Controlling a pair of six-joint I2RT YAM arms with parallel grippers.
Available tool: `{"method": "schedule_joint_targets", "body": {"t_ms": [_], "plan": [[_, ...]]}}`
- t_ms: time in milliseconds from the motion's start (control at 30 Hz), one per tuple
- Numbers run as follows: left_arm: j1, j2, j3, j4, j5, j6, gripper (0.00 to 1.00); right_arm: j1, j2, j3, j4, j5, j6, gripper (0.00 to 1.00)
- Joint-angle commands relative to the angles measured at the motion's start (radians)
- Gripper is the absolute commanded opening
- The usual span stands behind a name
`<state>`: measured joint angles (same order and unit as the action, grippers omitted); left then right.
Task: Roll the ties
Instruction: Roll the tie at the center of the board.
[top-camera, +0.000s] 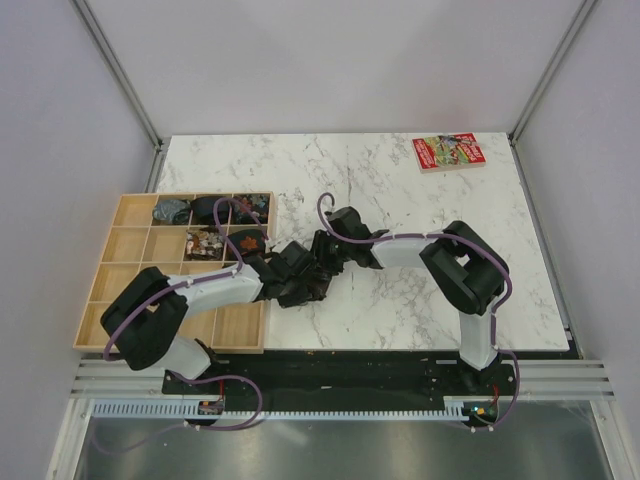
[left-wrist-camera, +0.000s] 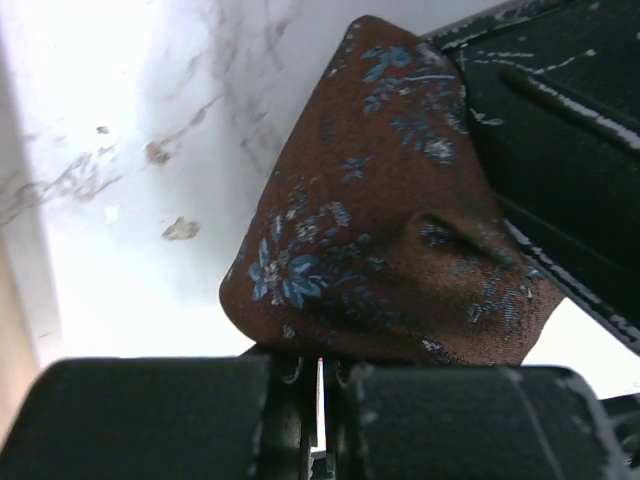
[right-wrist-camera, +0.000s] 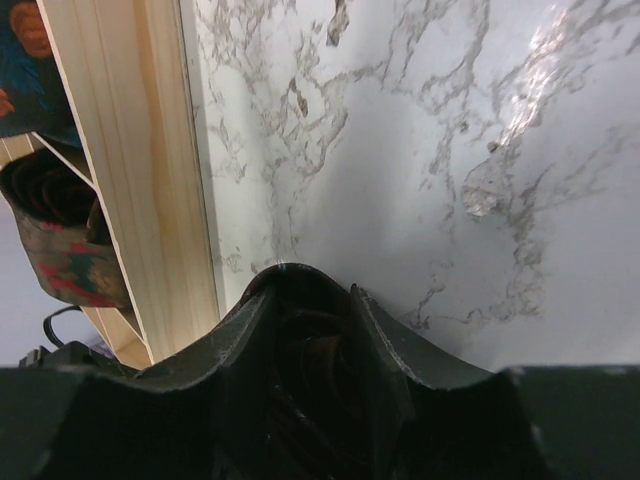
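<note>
The white marble table (top-camera: 420, 290) sat between grey walls (top-camera: 330, 60). The tie (left-wrist-camera: 380, 250) (brown, blue flowers) was beside the wooden tray (top-camera: 120, 215). The left gripper (left-wrist-camera: 320, 375) and the right gripper (right-wrist-camera: 305, 300) both pinched it, and the arms hid it from above.

There are two arms (top-camera: 195, 290) (top-camera: 455, 265), one wooden tray (top-camera: 128, 245) holding what look like five rolled ties (top-camera: 205, 241), one loose brown tie (left-wrist-camera: 390, 230) and one red booklet (top-camera: 448, 152).

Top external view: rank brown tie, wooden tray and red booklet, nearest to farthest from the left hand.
1. Brown tie, pinched in the left hand itself.
2. Wooden tray, just to its left.
3. Red booklet, far back right corner.
</note>
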<state>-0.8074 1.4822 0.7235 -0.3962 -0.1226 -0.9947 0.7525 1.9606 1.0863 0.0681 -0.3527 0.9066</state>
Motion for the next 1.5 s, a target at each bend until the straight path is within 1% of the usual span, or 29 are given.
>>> {"method": "schedule_joint_targets", "body": {"t_ms": [0,200,300,367,467,500,567,600,633,667,700,767,800,833,900,933,1000,1033,1067,1100,1133,1200,1267,1300,1400,1467], "plan": [[0.001,0.087,-0.044,0.177,-0.12,-0.068,0.02,0.028,0.024,-0.037,-0.027,-0.031,0.041,0.45],[0.002,0.105,-0.038,0.195,-0.13,-0.062,0.02,0.016,0.014,-0.046,-0.036,-0.022,0.037,0.47],[0.001,0.105,-0.03,0.185,-0.095,-0.039,0.02,0.004,0.014,-0.028,-0.059,-0.022,0.008,0.48],[0.001,0.08,-0.039,0.171,-0.066,-0.038,0.02,-0.004,0.012,-0.005,-0.105,-0.012,-0.03,0.49],[0.004,0.046,-0.058,0.088,0.003,-0.076,0.1,-0.018,0.009,0.02,-0.159,0.014,-0.075,0.5],[-0.002,0.032,-0.076,0.085,0.058,-0.082,0.13,-0.022,0.008,0.023,-0.169,0.026,-0.083,0.5],[-0.009,-0.002,-0.108,0.085,0.092,-0.102,0.18,-0.036,0.001,0.029,-0.186,0.037,-0.094,0.52],[-0.013,-0.049,-0.136,0.083,0.11,-0.11,0.2,-0.041,0.0,0.034,-0.191,0.038,-0.104,0.53],[-0.019,-0.069,-0.148,0.08,0.116,-0.11,0.24,-0.05,-0.002,0.038,-0.203,0.043,-0.109,0.54],[-0.019,-0.097,-0.157,0.065,0.118,-0.11,0.25,-0.053,-0.003,0.044,-0.208,0.044,-0.115,0.54],[-0.018,-0.137,-0.17,0.056,0.156,-0.096,0.25,-0.058,-0.006,0.058,-0.215,0.047,-0.126,0.55],[-0.026,-0.187,-0.174,0.004,0.166,-0.09,0.27,-0.068,-0.008,0.087,-0.24,0.058,-0.138,0.57],[-0.03,-0.212,-0.179,-0.013,0.164,-0.082,0.29,-0.073,-0.005,0.102,-0.251,0.06,-0.144,0.57],[-0.039,-0.277,-0.179,-0.039,0.156,-0.081,0.32,-0.077,0.0,0.115,-0.27,0.063,-0.158,0.58],[-0.042,-0.345,-0.165,-0.1,0.15,-0.052,0.35,-0.084,0.001,0.156,-0.293,0.07,-0.172,0.59],[-0.044,-0.409,-0.153,-0.121,0.146,-0.035,0.4,-0.088,0.001,0.17,-0.316,0.073,-0.184,0.59],[-0.042,-0.473,-0.104,-0.182,0.126,0.026,0.45,-0.096,-0.005,0.185,-0.332,0.084,-0.193,0.6],[-0.041,-0.493,-0.079,-0.205,0.091,0.048,0.68,-0.104,-0.02,0.185,-0.338,0.087,-0.198,0.6],[-0.041,-0.513,-0.053,-0.232,0.074,0.069,0.83,-0.108,-0.028,0.176,-0.34,0.09,-0.201,0.61],[-0.033,-0.513,-0.003,-0.257,0.055,0.118,0.92,-0.113,-0.038,0.169,-0.34,0.089,-0.206,0.62],[-0.026,-0.504,0.02,-0.265,0.057,0.146,0.99,-0.122,-0.063,0.159,-0.34,0.089,-0.21,0.63],[0.011,-0.452,0.083,-0.274,0.079,0.215,0.99,-0.136,-0.109,0.121,-0.338,0.09,-0.218,0.65],[0.046,-0.415,0.117,-0.273,0.106,0.249,0.98,-0.151,-0.143,0.072,-0.338,0.092,-0.225,0.68],[0.08,-0.381,0.141,-0.257,0.118,0.28,0.95,-0.16,-0.178,0.055,-0.337,0.096,-0.23,0.68],[0.149,-0.327,0.166,-0.227,0.207,0.339,0.93,-0.168,-0.235,-0.023,-0.337,0.101,-0.236,0.68],[0.183,-0.295,0.174,-0.198,0.251,0.384,0.93,-0.173,-0.288,-0.083,-0.33,0.107,-0.235,0.69]]}}
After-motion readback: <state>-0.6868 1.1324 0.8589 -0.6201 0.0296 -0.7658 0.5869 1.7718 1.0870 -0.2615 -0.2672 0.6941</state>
